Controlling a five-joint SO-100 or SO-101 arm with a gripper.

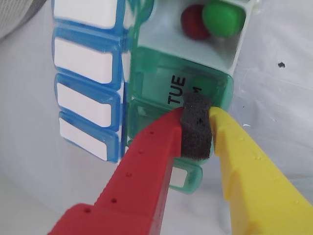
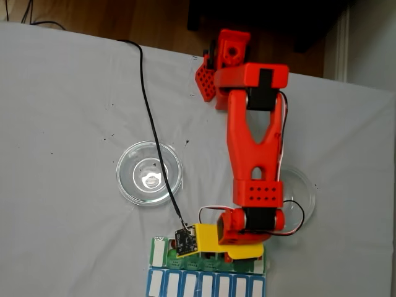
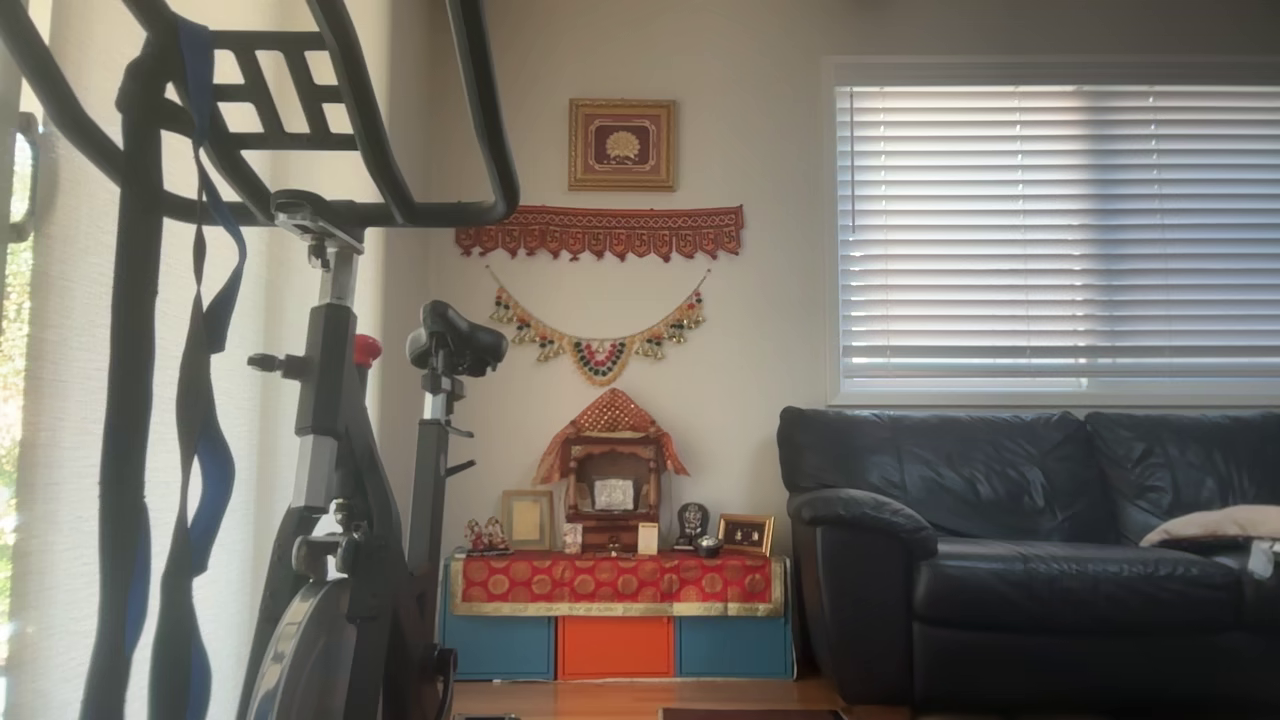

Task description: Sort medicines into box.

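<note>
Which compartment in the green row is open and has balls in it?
The one just beyond the lid marked TUE in the wrist view: the open compartment holds one red ball and one green ball.

wrist view: rides just behind the gripper, very close on the pill organizer | fixed view: straight down over the table; shares the pill organizer | other view: low, level, facing a living room's wall and sofa

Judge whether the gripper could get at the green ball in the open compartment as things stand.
Probably yes: in the wrist view the green ball lies uncovered beside a red ball, just ahead of the gripper, whose foam-padded fingers are closed.
</note>
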